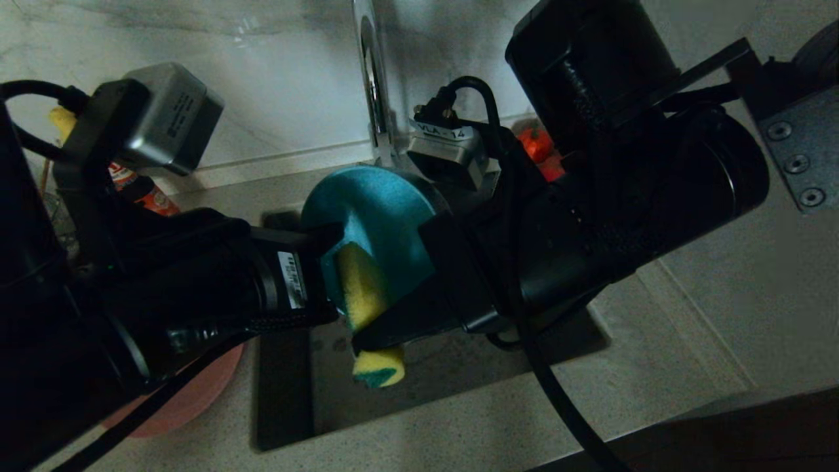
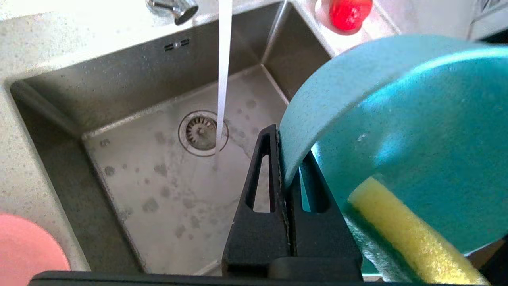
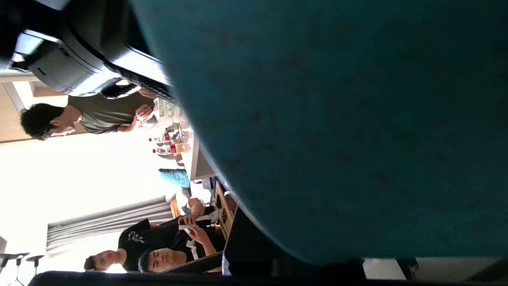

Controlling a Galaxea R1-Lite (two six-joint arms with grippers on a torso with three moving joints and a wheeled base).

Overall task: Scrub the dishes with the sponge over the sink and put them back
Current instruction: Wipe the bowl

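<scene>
While the bowl is mid-scrub: the task looks partly done at best, judging from how things lie.
Bowl: the teal bowl (image 1: 377, 216) is tipped on edge at the centre of the head view, above the sink (image 2: 59, 103); matte, faintly speckled, round with a thick smooth rim.
Left gripper: the left gripper (image 2: 287, 167) is clamped narrow on the bowl's rim, one black slotted finger on either side of the wall, at lower centre of the left wrist view.
Right gripper: the right gripper (image 1: 393, 328), at centre of the head view, is pinched tight on the sponge (image 1: 367, 295) and presses it into the bowl's hollow.
Sponge: soft yellow foam, rectangular, squeezed in the middle, with a dark green scouring face showing at its lower end.
Water: a thin stream (image 2: 222, 71) falls from the faucet (image 2: 174, 8) at upper centre of the left wrist view, landing beside the round drain strainer (image 2: 202, 133).
Sink: square brushed steel, deep, its floor spotted with wet patches.
Plate: the pink plate (image 2: 27, 250), matte and shallow, lies on the speckled counter (image 1: 721, 314) at lower left of the left wrist view; whether it is washed I cannot tell.
Chopsticks: not seen.
Left to do: probably finishing the bowl, setting it back, and any remaining dishes.
</scene>
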